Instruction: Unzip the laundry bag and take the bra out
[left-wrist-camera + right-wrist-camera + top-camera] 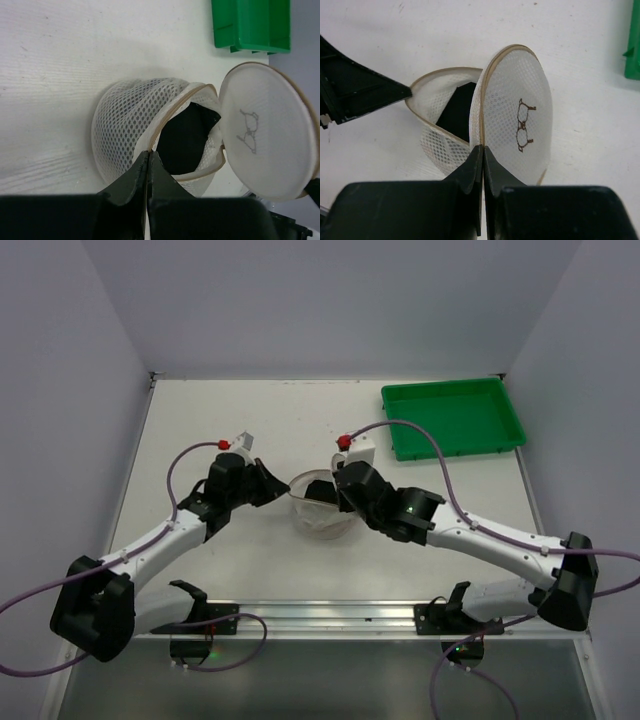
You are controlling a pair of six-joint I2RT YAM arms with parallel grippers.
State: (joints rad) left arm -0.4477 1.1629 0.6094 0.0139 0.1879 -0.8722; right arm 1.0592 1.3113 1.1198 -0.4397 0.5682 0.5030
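At the near edge of the surface (pixel 250 420), the two arms rise from their bases and lean inward. They meet over the bag (pixel 316 522), which sits mid-surface. The left hand (pixel 284 492) comes at it from the left and the right hand (pixel 335 498) from the right, so the bag is between them.

The left wrist view shows the left hand clenched. Its two dark fingertips (pixel 142 167) press together on the tan-bound rim of the bag's open mouth, at the near side of the white mesh wall.

The right wrist view shows the right hand clenched too. Its fingertips (pixel 472 167) pinch the lower edge of the round lid (pixel 520 115). The lid stands on edge, swung clear of the mouth but meeting the bag along one side. Its flat face, which carries the small brown pictogram, is turned away from the opening.

The bag is unzipped and gaping, its mesh wall standing up from the surface. The bra (pixel 187 137) shows inside as a dark fold of cloth. It lies wholly within the rim, and neither hand touches it.

In the far right corner, well apart from the bag, a green tray (pixel 455 420) lies flat on the surface.
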